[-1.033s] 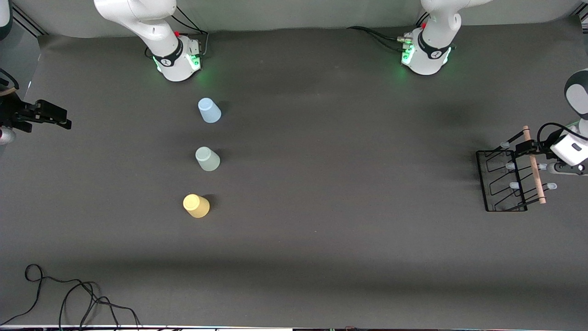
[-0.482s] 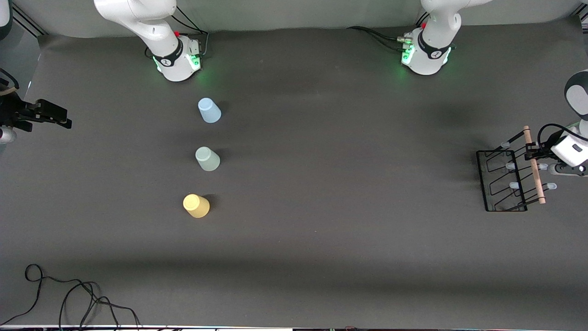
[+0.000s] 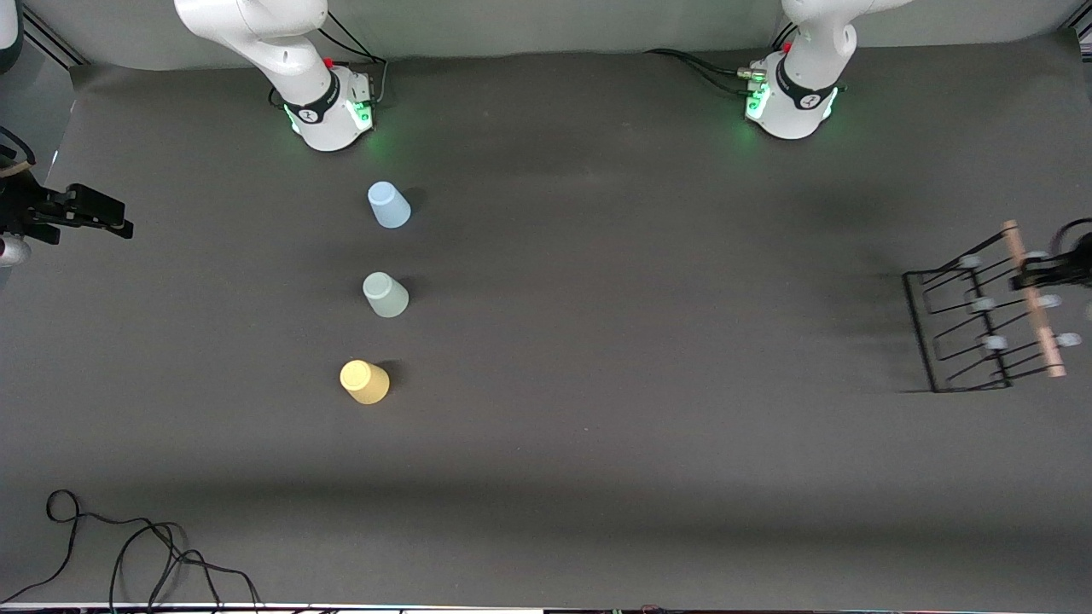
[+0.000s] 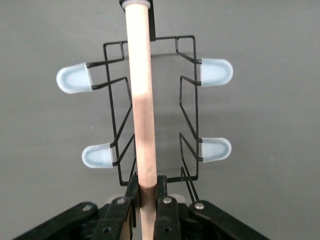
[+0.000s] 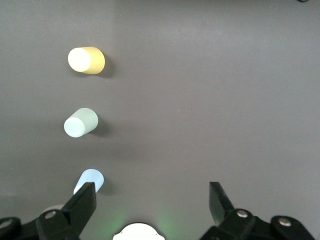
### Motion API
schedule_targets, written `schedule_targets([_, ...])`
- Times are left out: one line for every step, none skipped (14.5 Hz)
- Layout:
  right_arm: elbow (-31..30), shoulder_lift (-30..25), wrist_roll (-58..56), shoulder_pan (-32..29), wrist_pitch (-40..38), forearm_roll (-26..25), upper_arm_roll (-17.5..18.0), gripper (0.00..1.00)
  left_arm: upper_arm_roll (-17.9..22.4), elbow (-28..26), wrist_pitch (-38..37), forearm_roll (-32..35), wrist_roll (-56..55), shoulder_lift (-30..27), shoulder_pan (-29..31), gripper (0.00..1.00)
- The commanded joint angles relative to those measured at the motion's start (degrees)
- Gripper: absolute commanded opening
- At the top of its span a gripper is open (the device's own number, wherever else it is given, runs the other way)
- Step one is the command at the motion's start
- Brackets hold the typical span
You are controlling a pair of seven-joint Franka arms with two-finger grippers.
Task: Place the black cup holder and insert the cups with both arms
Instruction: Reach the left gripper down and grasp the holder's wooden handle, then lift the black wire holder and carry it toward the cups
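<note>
Left gripper [image 4: 147, 200] clamped the black cup holder [image 3: 968, 328] by its wooden rod at frame right; you needed it level, while the right gripper [image 5: 152, 200] waited wide.

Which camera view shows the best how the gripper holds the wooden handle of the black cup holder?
The left wrist view: the left gripper is shut on the wooden handle of the black cup holder. The front view shows the holder blurred at the left arm's end of the table. The right wrist view shows none of it.
</note>
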Motion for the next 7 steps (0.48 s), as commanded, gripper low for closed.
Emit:
schedule_targets([-0.6,-1.0,1.1,-0.2,-0.2,-0.2,0.2,1.00,0.1,12.2,-12.0,0.0,0.6,-0.4,0.5,0.00])
schedule_targets([-0.6,-1.0,1.1,-0.2,-0.2,-0.2,0.2,1.00,0.1,15.9,-15.3,0.0,0.4,-0.3,0.6,0.00])
schedule_targets([-0.6,-1.0,1.1,-0.2,-0.2,-0.2,0.2,1.00,-0.1,18.9,-17.7,0.0,-0.1,-0.3,0.3,0.00])
schedule_targets([-0.6,-1.0,1.1,-0.2,-0.2,-0.2,0.2,1.00,-0.4,21.0,-19.6,0.0,-0.3,-0.3,-0.2,0.00])
schedule_targets([-0.6,-1.0,1.1,-0.2,-0.2,-0.2,0.2,1.00,-1.1,22.4,-20.8,-0.3,-0.6,-0.3,-0.8,0.00])
schedule_targets([-0.6,-1.0,1.1,-0.2,-0.2,-0.2,0.2,1.00,-2.3,22.6,-21.2,-0.6,-2.5,-0.3,-2.1,0.00])
schedule_targets([-0.6,-1.0,1.1,-0.2,-0.2,-0.2,0.2,1.00,-3.9,23.0,-21.2,-0.7,-6.5,-0.3,-3.6,0.00])
